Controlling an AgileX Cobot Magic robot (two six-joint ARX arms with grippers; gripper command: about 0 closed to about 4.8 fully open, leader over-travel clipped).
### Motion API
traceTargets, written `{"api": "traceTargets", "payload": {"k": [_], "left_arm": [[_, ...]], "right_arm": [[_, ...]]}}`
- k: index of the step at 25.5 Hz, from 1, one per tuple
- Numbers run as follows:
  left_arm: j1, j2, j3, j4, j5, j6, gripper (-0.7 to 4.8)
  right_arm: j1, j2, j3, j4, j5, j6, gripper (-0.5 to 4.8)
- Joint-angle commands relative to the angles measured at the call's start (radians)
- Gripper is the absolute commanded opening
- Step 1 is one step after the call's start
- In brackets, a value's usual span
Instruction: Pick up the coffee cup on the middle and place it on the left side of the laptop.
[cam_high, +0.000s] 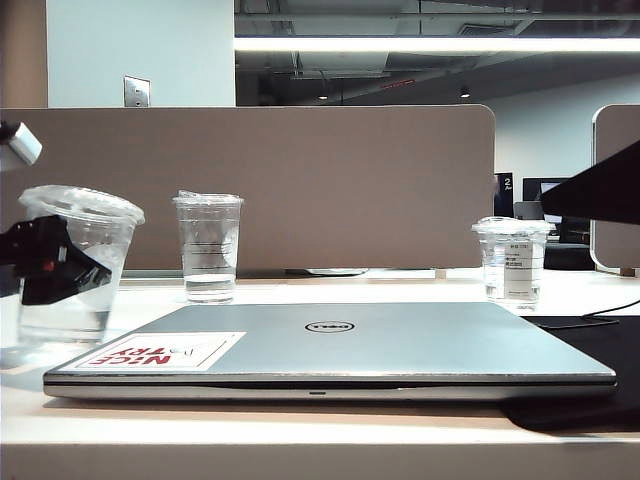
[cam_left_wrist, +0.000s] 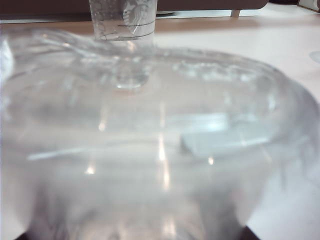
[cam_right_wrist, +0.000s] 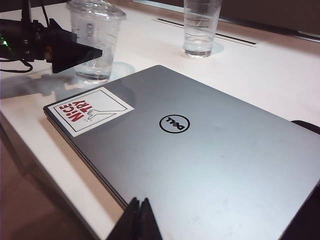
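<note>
Left gripper (cam_high: 95, 275) sits far left, its jaws set wide either side of the cup (cam_high: 90, 225); you can't tell from here if the pads press the wall or just flank it. In the left wrist view the cup fills most of the frame. Cup is on the left of the laptop (cam_high: 400, 345), close to its left edge, and its base looks down on the table (cam_right_wrist: 260, 65). Right gripper (cam_right_wrist: 140, 215) hangs above the laptop's near side, fingers pinched together, nothing in them. Two other cups stand far behind; leave them.

Handling, as a judgement: thin clear plastic, light, seems a little liquid at the bottom. Wall will flex and slip if you squeeze hard. Grip mid-wall below the lid, never by the lid, and keep it upright
</note>
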Motion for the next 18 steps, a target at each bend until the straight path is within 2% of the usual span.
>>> {"api": "traceTargets", "payload": {"k": [1,8,11,13,18], "left_arm": [[-0.001,0.061,0.014,0.102,0.001,0.006,3.84],[-0.001,0.135,0.045,0.102,0.006,-0.001,3.88],[-0.001,0.135,0.045,0.102,0.003,0.0,4.26],[-0.001,0.135,0.045,0.102,0.005,0.001,4.75],[-0.001,0.129,0.045,0.102,0.005,-0.002,4.79]], "right_arm": [[0.001,0.008,-0.004,0.016,0.0,0.003,-0.05],[0.001,0.018,-0.004,0.016,0.0,0.003,-0.05],[0.001,0.023,-0.004,0.015,0.0,0.003,-0.05],[0.001,0.023,-0.004,0.015,0.0,0.002,-0.05],[0.001,0.023,-0.004,0.015,0.001,0.003,-0.05]]}}
